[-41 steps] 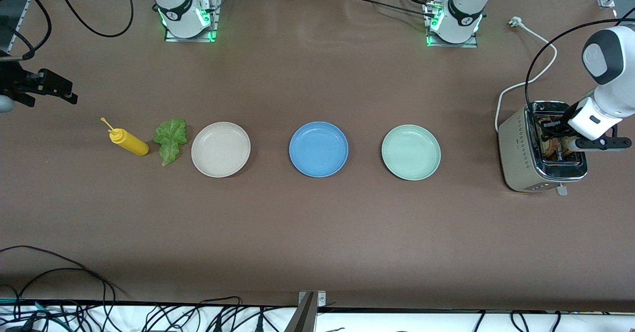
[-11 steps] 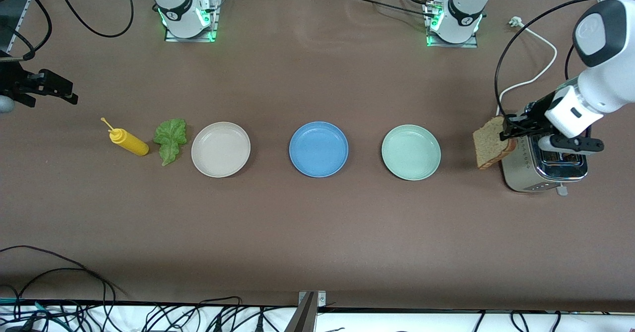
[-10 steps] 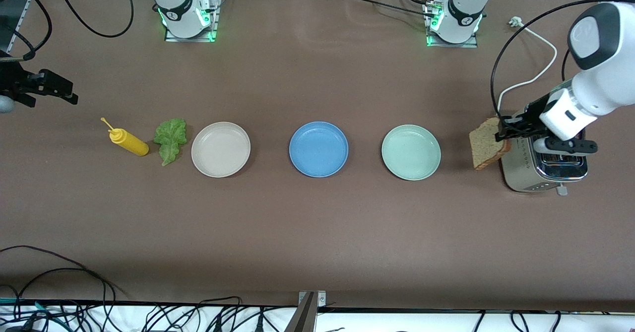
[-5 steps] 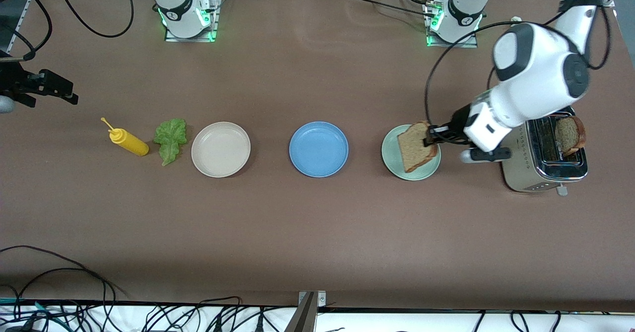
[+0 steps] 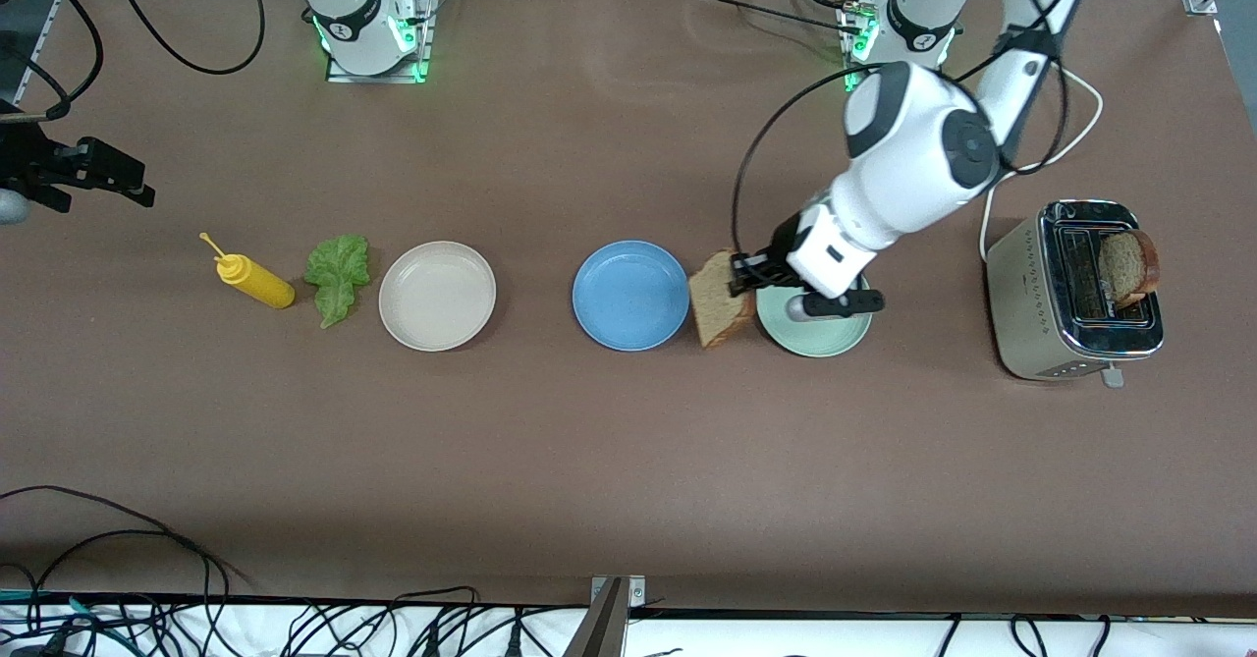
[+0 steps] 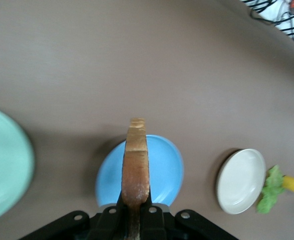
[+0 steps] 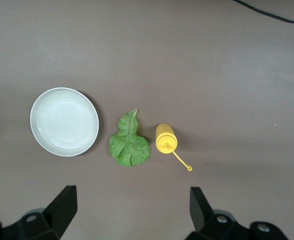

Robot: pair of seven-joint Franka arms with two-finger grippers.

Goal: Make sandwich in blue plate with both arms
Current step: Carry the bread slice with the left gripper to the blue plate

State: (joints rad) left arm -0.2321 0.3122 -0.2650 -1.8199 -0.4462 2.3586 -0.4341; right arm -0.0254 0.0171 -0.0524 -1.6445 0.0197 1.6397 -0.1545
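A square slice of brown wholegrain bread (image 5: 720, 299) with a darker crust hangs on edge from the left gripper (image 5: 742, 275), whose black fingers pinch its upper crust, over the bare table between the round, shallow blue plate (image 5: 629, 295) and the pale mint-green plate (image 5: 830, 331). From the left wrist the slice shows only its thin, toasted-brown edge above the blue plate. Light and fairly stiff, the bread looks crumbly — a gentle hold at the crust, as here, seems safest. A second slice (image 5: 1127, 266) stands in the silver toaster (image 5: 1070, 292) toward the left arm's end of the table. The ruffled green lettuce leaf (image 5: 338, 274), soft and limp, lies between the beige plate (image 5: 436, 295) and the yellow squeeze bottle (image 5: 253, 280). The right gripper (image 7: 132, 207) waits above them, fingers spread wide and empty.
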